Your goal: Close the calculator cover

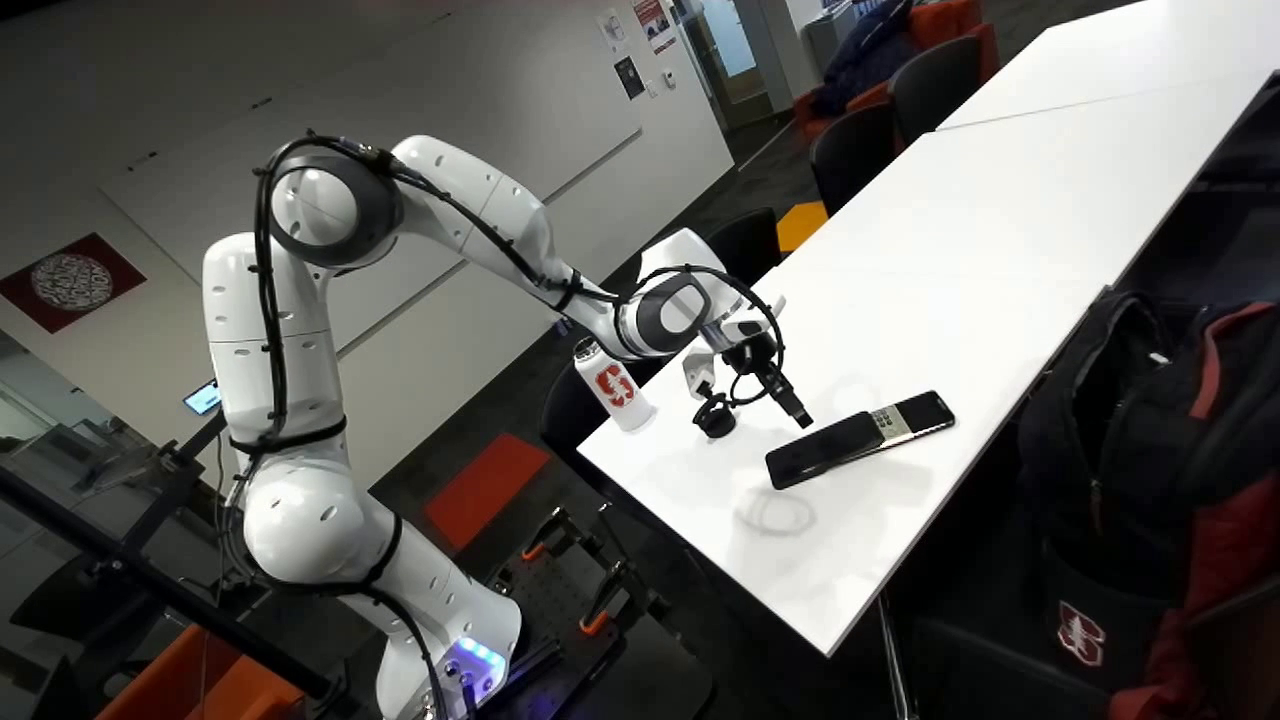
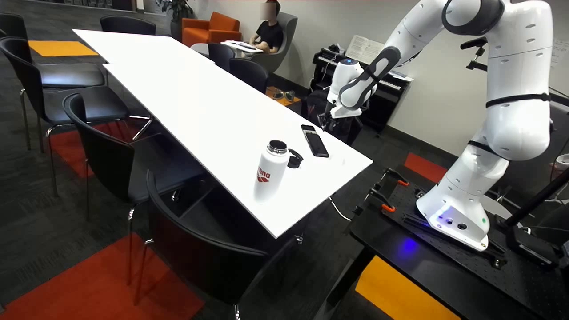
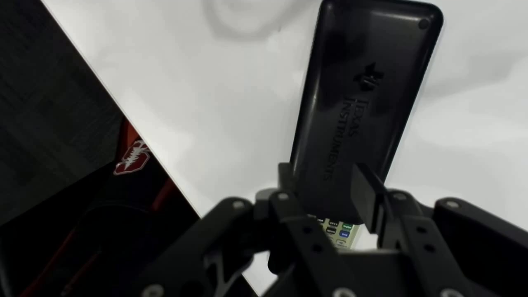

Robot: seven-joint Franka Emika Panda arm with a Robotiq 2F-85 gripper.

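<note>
Where the gripper (image 3: 326,179) hangs: in front of the cover (image 3: 354,115) in the wrist view, blunt matte fingers (image 3: 365,198) spread, a clear gap between them.
Cover: glossy black plastic, a long rectangle with rounded corners, faint lettering reading Texas Instruments and an emblem.
Calculator (image 1: 908,416): slim slab lying flat on the table (image 1: 960,230) in both exterior views; small keys (image 3: 338,231) on a greyish face show bare past the cover's end, then a smooth black section.
Table: smooth, white, straight-edged, softly reflective.
Round object (image 2: 294,159): small, black, looped, lying between bottle (image 2: 271,171) and calculator in an exterior view.
Bottle: upright white cylinder with narrowed shoulders, red markings and a dark top.
Backpack (image 1: 1110,450): soft dark fabric with red panels, beside the table's long edge.
Chairs (image 2: 104,144): curved dark backs on thin shiny legs.
Piano (image 2: 386,106): black and boxy, an open book (image 2: 362,48) of pale pages propped on it.
</note>
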